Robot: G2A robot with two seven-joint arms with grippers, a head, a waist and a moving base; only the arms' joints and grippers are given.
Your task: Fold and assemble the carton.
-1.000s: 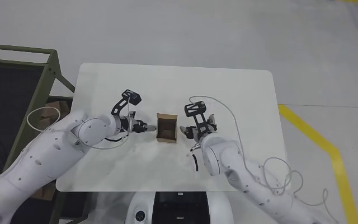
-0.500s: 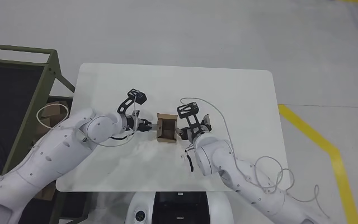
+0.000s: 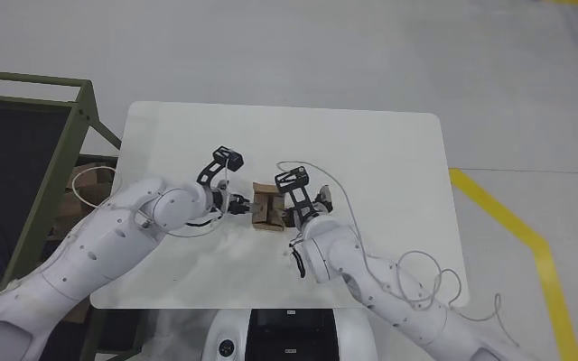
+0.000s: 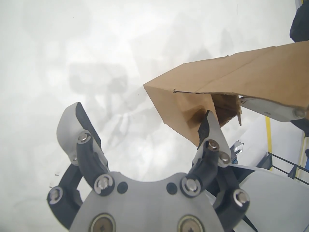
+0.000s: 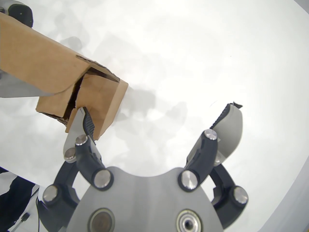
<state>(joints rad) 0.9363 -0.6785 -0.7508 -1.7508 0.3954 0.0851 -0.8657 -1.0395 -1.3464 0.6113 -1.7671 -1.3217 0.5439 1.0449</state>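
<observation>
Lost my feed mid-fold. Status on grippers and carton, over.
Left gripper open, one finger in the carton's end. Right gripper open, one finger at the opposite end. Carton between them, end flaps unclosed. No obstruction seen.

The left arm (image 3: 108,239) and right arm (image 3: 379,271) wore smooth, rounded white shells, trailed by thin pale cables (image 3: 432,271). The left gripper (image 4: 142,112) and right gripper (image 5: 157,109) had grey metal plates, black links, silver screws (image 4: 103,184) and silvery fingers (image 4: 68,121) faced with black ribbed pads.
</observation>
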